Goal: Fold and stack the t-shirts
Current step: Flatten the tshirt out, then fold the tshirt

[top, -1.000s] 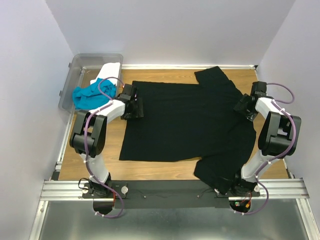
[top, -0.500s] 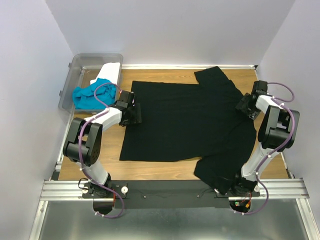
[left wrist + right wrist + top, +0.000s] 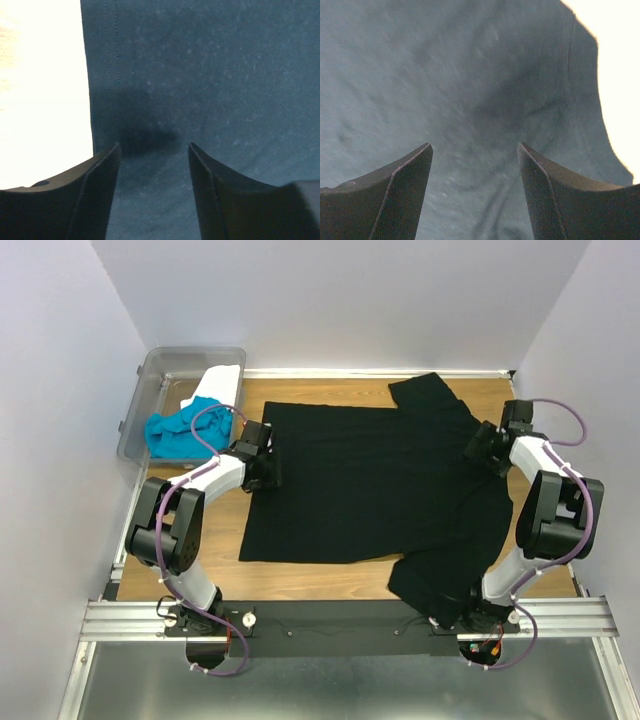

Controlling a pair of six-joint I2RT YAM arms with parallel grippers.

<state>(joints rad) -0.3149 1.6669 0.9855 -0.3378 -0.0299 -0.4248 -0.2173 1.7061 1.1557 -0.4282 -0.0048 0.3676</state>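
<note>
Both spread apart: left tool (image 3: 154, 150) at black t-shirt (image 3: 370, 490) hem, right tool (image 3: 475, 147) at opposite side.

Walls: a pale back wall (image 3: 340, 300), left wall (image 3: 50, 490) and right wall (image 3: 610, 340) are enclosing the space on three sides.
Table (image 3: 225, 570): a wooden top is lying between them, with a white strip (image 3: 330, 372) running along its far edge.
Rail (image 3: 330, 618): aluminium, spanning the near edge.
Metal sheet (image 3: 340, 680): grey, reflecting soft, even light.
</note>
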